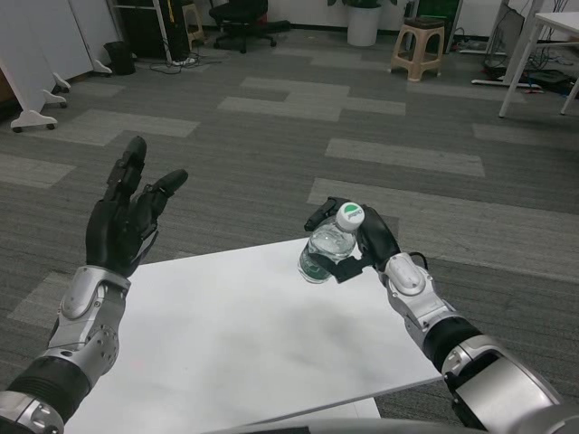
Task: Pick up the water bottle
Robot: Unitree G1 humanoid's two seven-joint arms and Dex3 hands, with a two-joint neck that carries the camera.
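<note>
I see the white table [244, 344] filling the lower middle of the frame, with grey patterned carpet [362, 127] behind it, a black office chair [242, 20] at top centre and a beige stool [420, 45] at upper right. The water bottle [331, 244] sits right of centre near the table's far edge, tilted, and my right robot hand [357, 237] grips it. My left robot hand [127, 212] is raised at the left, fingers spread, holding nothing.

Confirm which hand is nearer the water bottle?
Right. The right hand grips the water bottle at the table's far edge; the left hand is raised, open, well off to the bottle's left.
</note>
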